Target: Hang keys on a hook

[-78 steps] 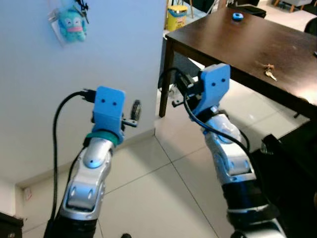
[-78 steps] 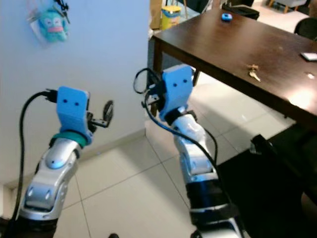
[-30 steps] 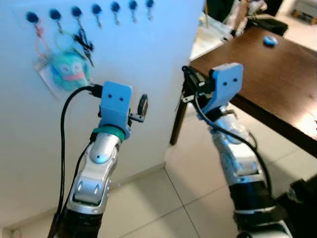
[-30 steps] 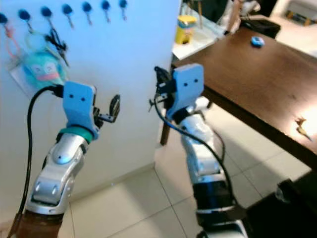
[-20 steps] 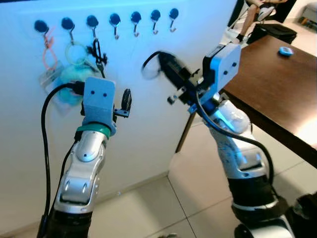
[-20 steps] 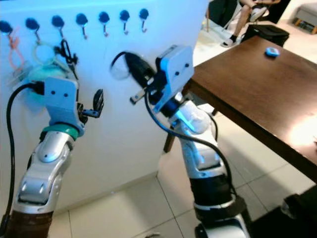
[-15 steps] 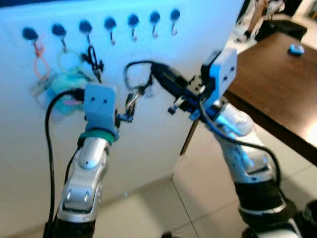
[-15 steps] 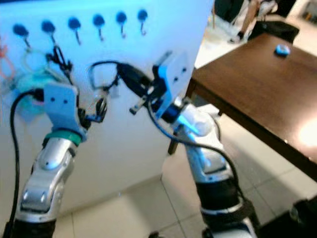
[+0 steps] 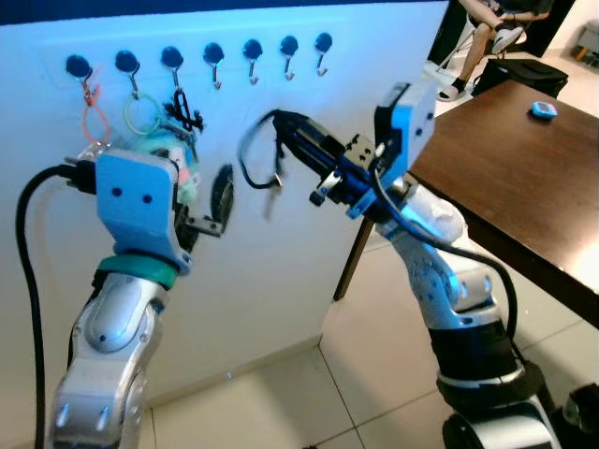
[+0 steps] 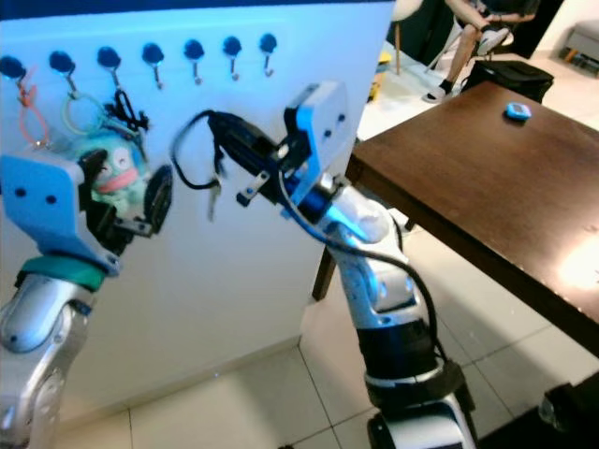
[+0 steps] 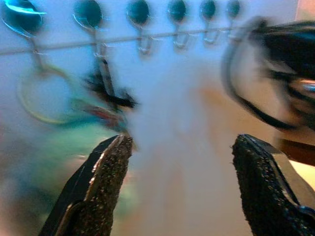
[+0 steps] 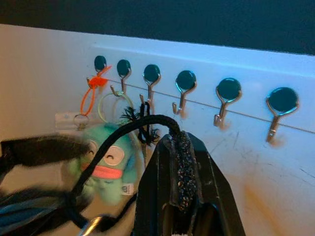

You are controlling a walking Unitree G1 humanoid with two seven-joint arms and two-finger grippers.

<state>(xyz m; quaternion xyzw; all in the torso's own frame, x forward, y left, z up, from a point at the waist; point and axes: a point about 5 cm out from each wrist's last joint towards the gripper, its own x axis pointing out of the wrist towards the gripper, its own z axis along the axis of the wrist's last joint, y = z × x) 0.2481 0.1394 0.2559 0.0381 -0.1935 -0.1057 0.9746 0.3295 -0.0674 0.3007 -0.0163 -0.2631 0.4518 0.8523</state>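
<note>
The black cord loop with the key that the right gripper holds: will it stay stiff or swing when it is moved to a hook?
The cord loop sags from the right gripper, so it is probably floppy. The key below looks motion-blurred, so it likely swings. It seems light.

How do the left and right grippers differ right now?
The right gripper is shut on a black cord loop with a key dangling below it; the left gripper is open and holds nothing. The right reaches up toward the row of hooks; the left sits lower, in front of the teal plush. Both have blue mounts and black fingers.
</note>
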